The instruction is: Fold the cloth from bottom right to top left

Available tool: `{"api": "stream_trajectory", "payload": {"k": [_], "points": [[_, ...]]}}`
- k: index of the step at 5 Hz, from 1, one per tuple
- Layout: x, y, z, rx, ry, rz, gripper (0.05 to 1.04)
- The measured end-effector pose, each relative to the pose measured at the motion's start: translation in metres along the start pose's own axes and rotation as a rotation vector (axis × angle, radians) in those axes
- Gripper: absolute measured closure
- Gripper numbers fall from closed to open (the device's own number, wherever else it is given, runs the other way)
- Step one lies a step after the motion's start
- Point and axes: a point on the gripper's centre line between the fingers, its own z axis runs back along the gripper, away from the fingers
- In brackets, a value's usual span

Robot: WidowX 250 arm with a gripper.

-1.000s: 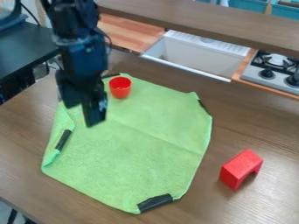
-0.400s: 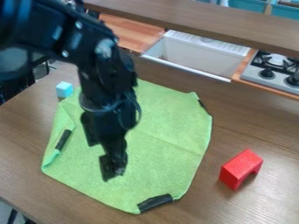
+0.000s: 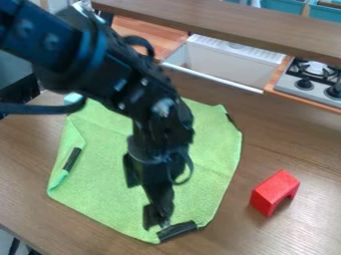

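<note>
The gripper (image 3: 157,219) hangs at the six-o'clock end of the green cloth (image 3: 100,189), near a black strip (image 3: 177,230); I cannot tell how open it is. The cloth lies on the desk (image 3: 27,199).

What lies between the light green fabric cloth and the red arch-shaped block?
In the camera view, only bare brown wooden tabletop lies between the light green cloth and the red block.
</note>
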Motion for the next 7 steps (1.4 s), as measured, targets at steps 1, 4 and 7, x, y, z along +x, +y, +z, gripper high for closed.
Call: {"api": "stream_trajectory", "payload": {"k": [1, 4, 7], "points": [[0.006, -0.01, -0.009, 0.006, 0.003, -0.011, 0.083], [0.016, -0.027, -0.029, 0.023, 0.013, -0.037, 0.083], [0.021, -0.024, -0.044, 0.052, 0.061, -0.023, 0.683]]}}
